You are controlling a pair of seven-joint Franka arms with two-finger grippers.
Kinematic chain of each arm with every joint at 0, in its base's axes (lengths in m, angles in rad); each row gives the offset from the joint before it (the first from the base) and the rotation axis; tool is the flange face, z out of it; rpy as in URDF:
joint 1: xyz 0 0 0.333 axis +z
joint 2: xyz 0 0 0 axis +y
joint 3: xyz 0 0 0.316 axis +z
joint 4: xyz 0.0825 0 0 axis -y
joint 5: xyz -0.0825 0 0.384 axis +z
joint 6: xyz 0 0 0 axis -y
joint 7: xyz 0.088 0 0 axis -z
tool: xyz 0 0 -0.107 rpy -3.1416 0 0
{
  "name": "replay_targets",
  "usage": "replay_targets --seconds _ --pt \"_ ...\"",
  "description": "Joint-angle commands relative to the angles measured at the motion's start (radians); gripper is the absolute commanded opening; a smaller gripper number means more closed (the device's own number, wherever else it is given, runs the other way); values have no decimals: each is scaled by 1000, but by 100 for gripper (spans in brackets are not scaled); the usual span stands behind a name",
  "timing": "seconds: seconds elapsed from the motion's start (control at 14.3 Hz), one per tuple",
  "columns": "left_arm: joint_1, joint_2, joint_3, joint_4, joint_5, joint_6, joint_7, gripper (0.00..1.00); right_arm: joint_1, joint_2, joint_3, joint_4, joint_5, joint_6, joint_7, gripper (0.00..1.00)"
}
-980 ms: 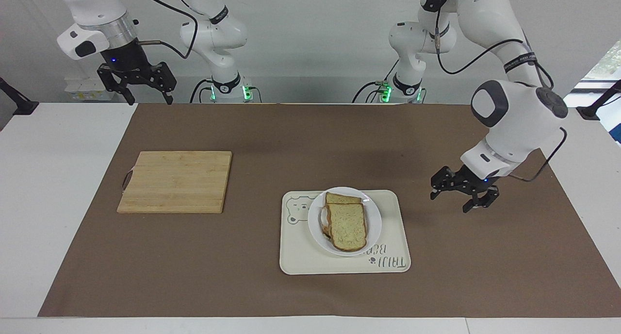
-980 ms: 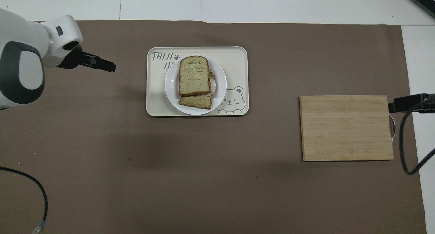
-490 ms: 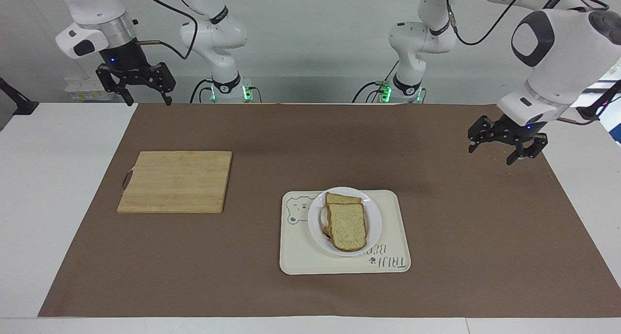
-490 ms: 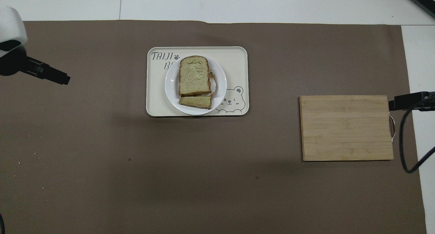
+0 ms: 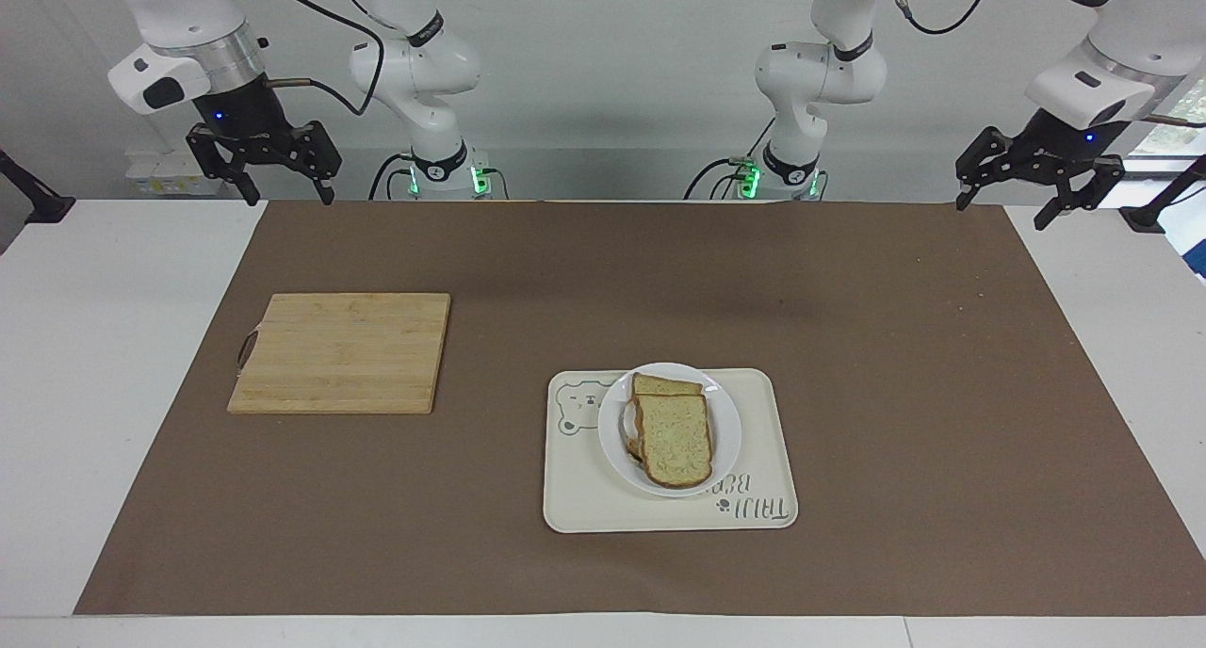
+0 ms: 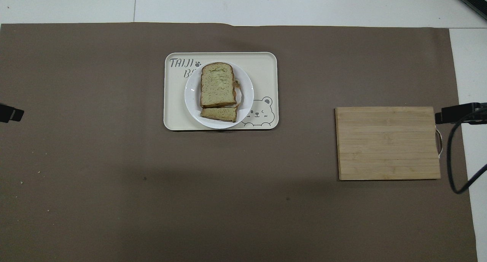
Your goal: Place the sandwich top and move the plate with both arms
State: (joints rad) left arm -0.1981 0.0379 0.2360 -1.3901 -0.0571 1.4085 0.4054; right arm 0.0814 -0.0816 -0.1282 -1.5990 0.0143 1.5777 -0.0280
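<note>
The sandwich top (image 5: 674,438), a pale speckled slice with a brown crust, lies on a lower slice (image 5: 664,385) on the white plate (image 5: 727,420). The plate sits on a cream bear tray (image 5: 584,502). In the overhead view the top slice (image 6: 217,85) covers most of the lower one (image 6: 218,114) on the plate (image 6: 248,98). My left gripper (image 5: 1027,196) is open and empty, raised over the mat's corner at the left arm's end. My right gripper (image 5: 290,191) is open and empty, raised over the mat's corner at the right arm's end, where that arm waits.
A bamboo cutting board (image 5: 341,351) lies bare on the brown mat toward the right arm's end, a little nearer to the robots than the tray. It also shows in the overhead view (image 6: 388,143). A black cable (image 6: 454,159) hangs beside the board.
My left gripper has risen and drawn back from beside the tray to the mat's corner at its own end, still open. The bread, plate and right arm have not moved.
</note>
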Motion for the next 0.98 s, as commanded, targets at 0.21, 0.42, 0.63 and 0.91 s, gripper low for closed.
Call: replay_targets --seconds 0.21,0.42,0.63,0.91 --pt "-4 -47 -12 -24 42 -39 -30 100 -12 -18 9 -18 7 4 -21 100" --pt "-15 -50 -12 -29 42 -31 -25 100 -12 -18 9 -18 7 4 -21 100" --pt "-17 -52 -17 -36 42 -36 -25 100 -12 -18 9 -18 7 4 -21 100" --pt "-15 -65 -14 -46 45 -42 -43 100 -12 -18 9 -18 7 4 -21 100"
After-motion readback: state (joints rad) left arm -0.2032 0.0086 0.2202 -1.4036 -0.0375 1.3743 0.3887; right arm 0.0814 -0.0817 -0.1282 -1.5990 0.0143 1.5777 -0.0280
